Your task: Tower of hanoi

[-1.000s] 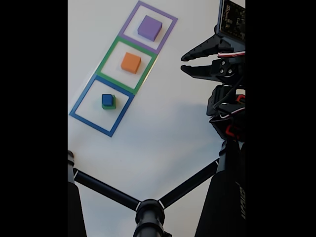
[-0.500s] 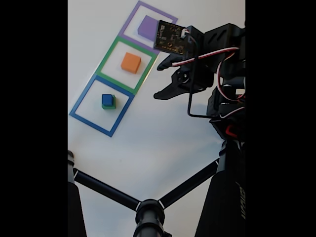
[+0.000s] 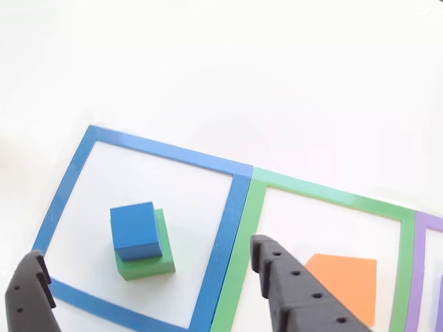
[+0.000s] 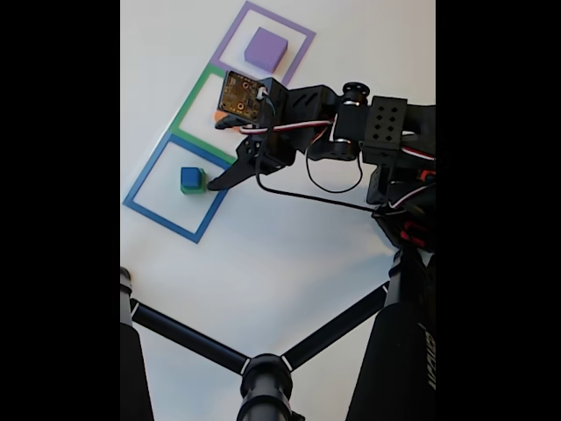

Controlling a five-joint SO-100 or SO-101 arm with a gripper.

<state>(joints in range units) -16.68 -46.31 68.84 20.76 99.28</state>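
Black two-finger end effector [image 3: 149, 277] is spread wide, holding nothing, and hangs above the small blue cube [image 3: 135, 230], one finger [image 3: 31, 294] showing at each side of it in the other view. In the fixed view the end effector [image 4: 230, 149] sits over the border between the blue and green frames, near the stack but not touching it.

Risks, as a judgement: the blue cube sits off-centre on the flat green square block [image 3: 149, 257], shifted toward the far left corner, so a descent centred on the green block could clip the cube's edge and shove it off. Fingers closing too low would likely catch the green block as well and lift or drag both. The right finger is just inside the green tape border, close to the flat orange square block [image 3: 344, 285]; a sideways drift might nudge that.

Frames and contents: blue tape square frame [image 3: 235, 207] holds the green block with the blue cube on top. Green tape square frame [image 3: 325, 195] holds the orange block alone, partly covered by the arm in the fixed view. Purple tape square frame [image 4: 295, 54] holds one flat purple square block [image 4: 266, 48]. All lie on the white table [image 4: 280, 254].
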